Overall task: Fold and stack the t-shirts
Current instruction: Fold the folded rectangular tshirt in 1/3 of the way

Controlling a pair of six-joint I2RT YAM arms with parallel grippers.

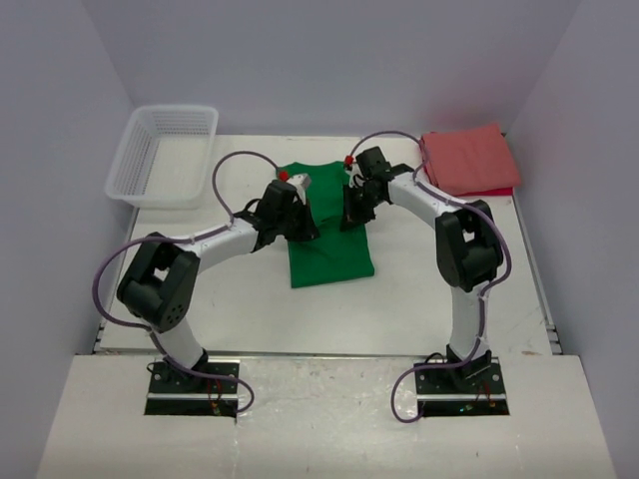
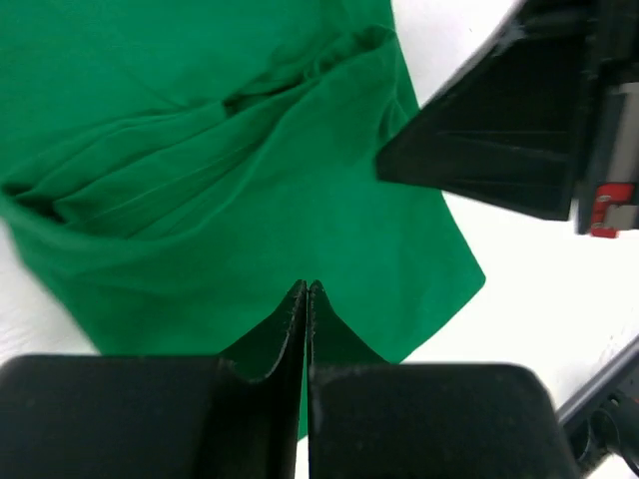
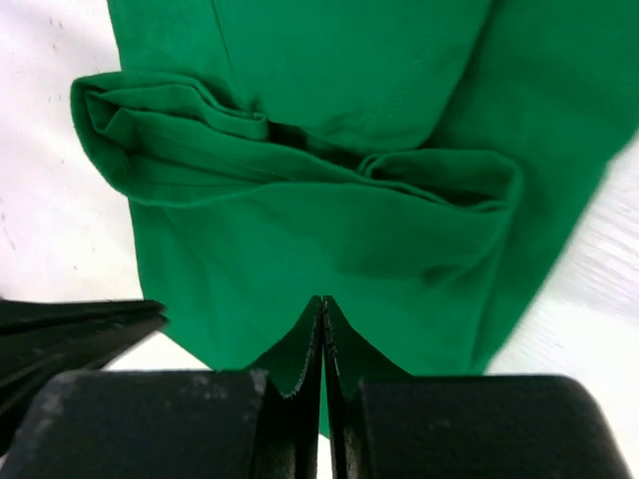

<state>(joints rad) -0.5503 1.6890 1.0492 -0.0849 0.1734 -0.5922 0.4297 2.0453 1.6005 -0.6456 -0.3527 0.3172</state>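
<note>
Centrally, left hand (image 2: 306, 291), right hand (image 3: 321, 303) shut above green t-shirt (image 1: 330, 251); basket (image 1: 126, 165), salmon-red t-shirt (image 1: 467, 158) aside

White arm links (image 1: 222, 240); black joints (image 1: 158, 287); purple cables (image 1: 214, 186).

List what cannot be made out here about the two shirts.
Left wrist view: the near edge of the green shirt is hidden behind the left gripper, and the frame cuts off its left part.
Right wrist view: the near edge is hidden behind the right gripper.
Top view: both grippers cover the shirt's far side edges.
Top view: the number of folds in the red shirt is too small to tell, and its lower layers are covered.
</note>
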